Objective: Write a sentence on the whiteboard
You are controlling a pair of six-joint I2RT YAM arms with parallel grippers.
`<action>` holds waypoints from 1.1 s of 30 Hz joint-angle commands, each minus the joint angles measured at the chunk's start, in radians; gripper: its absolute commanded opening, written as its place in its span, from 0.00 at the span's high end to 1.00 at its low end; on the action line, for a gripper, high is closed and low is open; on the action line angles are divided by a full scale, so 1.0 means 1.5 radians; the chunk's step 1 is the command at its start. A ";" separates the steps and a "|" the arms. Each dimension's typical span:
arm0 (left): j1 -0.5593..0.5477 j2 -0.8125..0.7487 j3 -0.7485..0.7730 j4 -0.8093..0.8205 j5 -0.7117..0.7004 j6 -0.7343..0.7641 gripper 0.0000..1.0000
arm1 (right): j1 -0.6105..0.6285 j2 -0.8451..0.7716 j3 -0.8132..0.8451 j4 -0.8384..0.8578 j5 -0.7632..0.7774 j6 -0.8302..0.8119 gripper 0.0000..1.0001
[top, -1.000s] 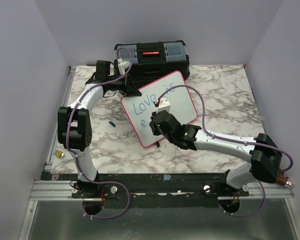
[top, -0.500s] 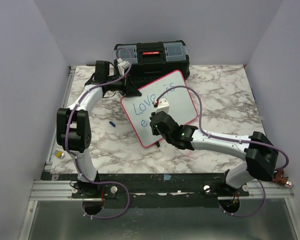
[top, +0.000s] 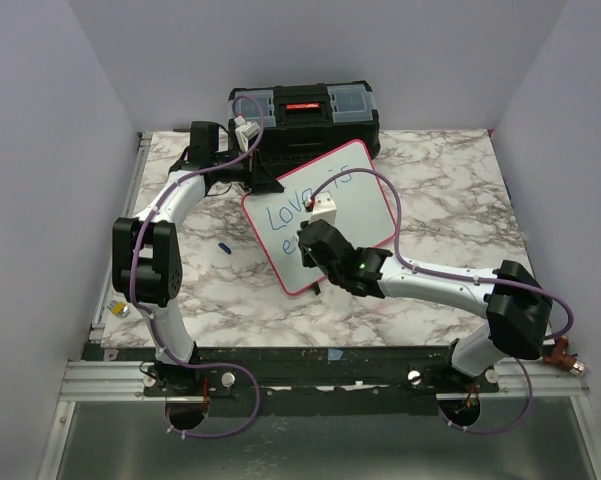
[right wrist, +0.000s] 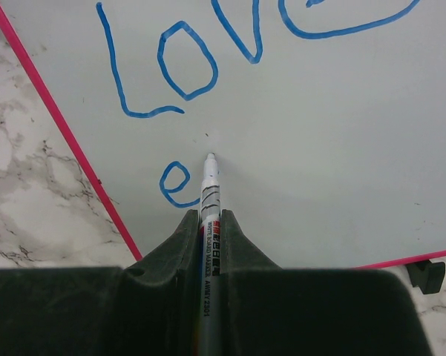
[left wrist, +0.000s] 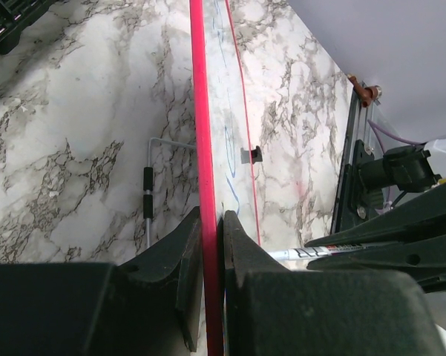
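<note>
The whiteboard, standing on the table by the toolbox, looks light, stiff and slick, likely to tip under the marker pinched in the right gripper, so the left gripper clamps its edge.

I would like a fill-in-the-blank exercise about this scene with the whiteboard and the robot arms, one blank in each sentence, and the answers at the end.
1. The sentence on the whiteboard is written in ____ ink.
2. The marker in the right gripper has its tip just to the right of the letter ____.
3. The first word of the sentence reads ____.
4. Behind the whiteboard stands a ____ toolbox.
Missing words: blue; e; Love; black.
</note>
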 commanded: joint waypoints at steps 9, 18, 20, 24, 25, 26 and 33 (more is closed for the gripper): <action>-0.002 -0.032 -0.005 0.058 0.029 0.046 1.00 | -0.001 0.014 -0.015 0.000 0.021 0.012 0.99; -0.002 -0.031 -0.005 0.059 0.027 0.045 1.00 | -0.001 -0.016 -0.065 -0.019 0.008 0.044 0.99; -0.002 -0.031 -0.005 0.059 0.027 0.044 1.00 | -0.001 -0.017 -0.072 -0.019 0.003 0.049 0.99; -0.002 -0.031 -0.005 0.059 0.028 0.044 1.00 | -0.001 -0.017 -0.070 -0.019 0.004 0.053 0.99; -0.002 -0.031 -0.005 0.058 0.028 0.044 1.00 | -0.001 -0.016 -0.067 -0.019 0.004 0.053 0.99; -0.002 -0.031 -0.006 0.059 0.028 0.044 1.00 | -0.001 -0.015 -0.063 -0.019 0.004 0.052 0.99; -0.002 -0.030 -0.006 0.057 0.027 0.044 1.00 | -0.001 -0.006 -0.033 -0.015 0.002 0.036 0.99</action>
